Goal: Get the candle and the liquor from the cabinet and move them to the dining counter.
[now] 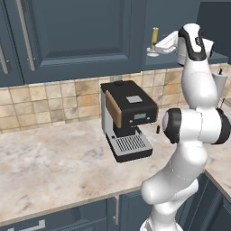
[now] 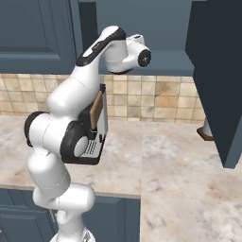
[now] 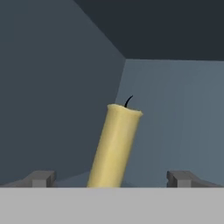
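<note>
The candle [image 3: 115, 146], a slim yellow stick with a black wick, stands close in front of my gripper [image 3: 111, 179] and leans a little in the hand view. My gripper is open, with one fingertip [image 3: 41, 178] on each side of the candle's lower part and gaps between them and the wax. In the left base view the candle [image 1: 154, 35] stands in its silvery holder [image 1: 153, 53] on the shelf of the open dark blue cabinet [image 1: 169, 16], and my hand reaches in from its right. The liquor and the dining counter are out of view.
A black and silver coffee machine [image 1: 127, 118] stands on the marbled counter [image 1: 54, 162] below the cabinet, against the tiled wall. An open cabinet door [image 2: 218, 80] hangs to the right of my arm. The neighbouring cabinet doors [image 1: 72, 36] are closed.
</note>
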Controlling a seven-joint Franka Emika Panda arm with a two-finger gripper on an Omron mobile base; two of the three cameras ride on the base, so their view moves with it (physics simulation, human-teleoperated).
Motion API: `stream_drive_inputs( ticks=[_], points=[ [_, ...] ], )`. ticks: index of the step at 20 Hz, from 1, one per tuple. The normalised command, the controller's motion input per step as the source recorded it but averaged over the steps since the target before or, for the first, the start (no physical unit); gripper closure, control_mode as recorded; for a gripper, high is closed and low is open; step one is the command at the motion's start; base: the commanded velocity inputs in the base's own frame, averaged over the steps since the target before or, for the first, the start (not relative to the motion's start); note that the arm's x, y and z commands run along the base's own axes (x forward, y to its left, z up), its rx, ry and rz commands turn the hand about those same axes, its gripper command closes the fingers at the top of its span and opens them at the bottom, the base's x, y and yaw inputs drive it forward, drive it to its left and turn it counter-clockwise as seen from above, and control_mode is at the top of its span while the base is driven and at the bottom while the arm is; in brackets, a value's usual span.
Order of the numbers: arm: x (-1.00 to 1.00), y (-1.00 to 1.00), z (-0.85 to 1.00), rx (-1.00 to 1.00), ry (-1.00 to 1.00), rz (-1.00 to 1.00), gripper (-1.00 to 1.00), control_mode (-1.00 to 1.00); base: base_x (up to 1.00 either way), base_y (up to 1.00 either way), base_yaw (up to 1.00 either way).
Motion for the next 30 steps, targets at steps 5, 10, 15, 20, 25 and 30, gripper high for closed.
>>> stream_drive_inputs(
  ticks=[5, 10, 15, 20, 25, 30],
  points=[
    [0.11, 0.04, 0.03, 0.00, 0.00, 0.00, -1.00, -1.00, 0.00, 0.00, 0.00],
    [0.12, 0.00, 0.00, 0.00, 0.00, 0.01, -1.00, -1.00, 0.00, 0.00, 0.00],
    [0.10, 0.00, 0.00, 0.00, 0.00, 0.02, -1.00, -1.00, 0.00, 0.00, 0.00],
    [0.08, 0.00, 0.00, 0.00, 0.00, 0.03, -1.00, -1.00, 0.00, 0.00, 0.00],
    [0.07, 0.00, 0.00, 0.00, 0.00, 0.04, -1.00, -1.00, 0.00, 0.00, 0.00],
    [0.07, 0.06, 0.00, 0.00, 0.00, 0.04, -1.00, -1.00, 0.00, 0.00, 0.00]
  ],
)
